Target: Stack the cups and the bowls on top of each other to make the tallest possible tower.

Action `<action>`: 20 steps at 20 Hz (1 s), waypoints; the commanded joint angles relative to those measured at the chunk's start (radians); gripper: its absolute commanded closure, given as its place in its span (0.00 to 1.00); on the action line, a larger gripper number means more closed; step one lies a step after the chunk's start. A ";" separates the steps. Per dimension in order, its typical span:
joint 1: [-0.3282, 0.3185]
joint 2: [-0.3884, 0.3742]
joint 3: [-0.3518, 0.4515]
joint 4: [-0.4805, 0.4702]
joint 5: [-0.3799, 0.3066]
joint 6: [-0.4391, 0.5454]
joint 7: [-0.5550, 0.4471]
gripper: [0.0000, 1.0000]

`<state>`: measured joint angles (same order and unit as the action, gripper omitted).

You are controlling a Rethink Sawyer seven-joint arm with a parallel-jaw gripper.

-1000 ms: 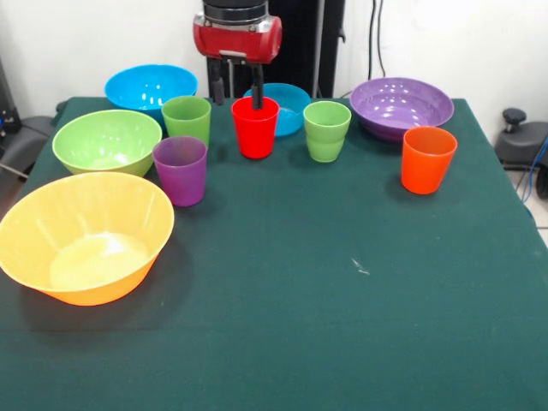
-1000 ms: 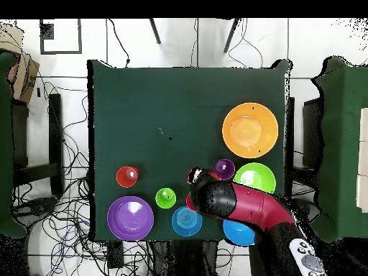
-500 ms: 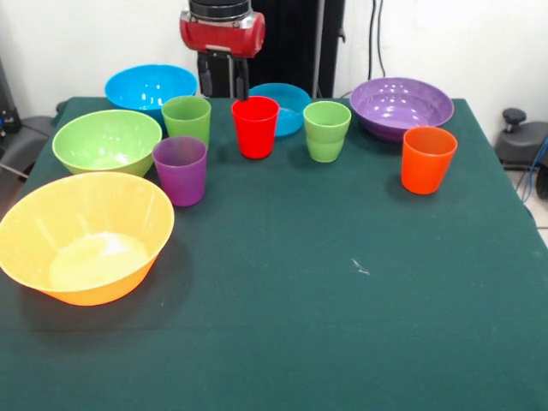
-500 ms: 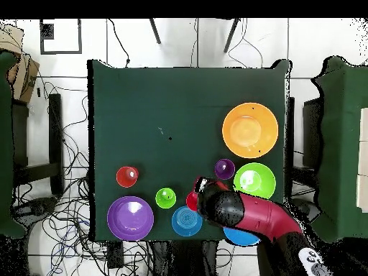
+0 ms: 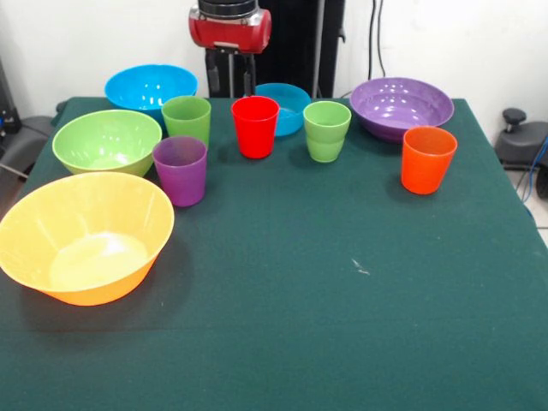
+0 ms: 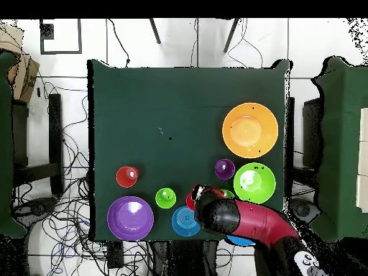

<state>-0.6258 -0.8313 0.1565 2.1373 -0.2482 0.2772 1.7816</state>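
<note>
All the cups stand upright and apart on the green cloth: a red cup (image 5: 255,126), a purple cup (image 5: 180,169), an orange cup (image 5: 427,158) and two light green cups (image 5: 187,118) (image 5: 326,130). Around them sit the bowls: a yellow-orange bowl (image 5: 84,235), a light green bowl (image 5: 106,139), a purple bowl (image 5: 401,104), a big blue bowl (image 5: 151,86) and a smaller blue bowl (image 5: 287,103). My gripper (image 5: 230,81) hangs open and empty above the table, close by the red cup. In the overhead view the arm (image 6: 241,219) hides it and covers part of the red cup (image 6: 191,200).
The green cloth table (image 5: 342,300) has cables and chair legs around it on the floor. A small white mark (image 5: 360,267) lies on the cloth at mid right.
My gripper has come down a little and drawn back toward the table's rear edge. The red cup stays where it stood. Nothing else moved.
</note>
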 commanded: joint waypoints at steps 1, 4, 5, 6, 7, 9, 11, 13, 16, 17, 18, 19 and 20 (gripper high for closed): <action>-0.005 0.075 0.101 0.041 -0.075 -0.097 0.039 0.00; -0.006 0.079 0.104 0.038 -0.076 -0.099 0.041 0.00; -0.005 0.078 0.104 0.038 -0.076 -0.097 0.042 0.00; -0.008 0.080 0.106 0.034 -0.076 -0.095 0.041 0.00; -0.007 0.081 0.107 0.033 -0.075 -0.095 0.042 0.00; -0.001 0.093 0.102 0.028 -0.080 -0.103 0.045 0.00; 0.004 0.112 0.094 0.023 -0.088 -0.114 0.047 0.00; 0.012 0.132 0.085 0.012 -0.096 -0.126 0.051 0.00; 0.011 0.142 0.082 0.008 -0.101 -0.133 0.055 0.00; 0.013 0.140 0.081 0.008 -0.102 -0.132 0.055 0.00; 0.017 0.140 0.078 0.005 -0.103 -0.131 0.056 0.00; 0.017 0.141 0.078 0.004 -0.103 -0.131 0.057 0.00; 0.024 0.148 0.070 -0.002 -0.107 -0.136 0.059 0.00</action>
<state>-0.6243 -0.7352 0.1568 2.1409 -0.2878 0.2124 1.7816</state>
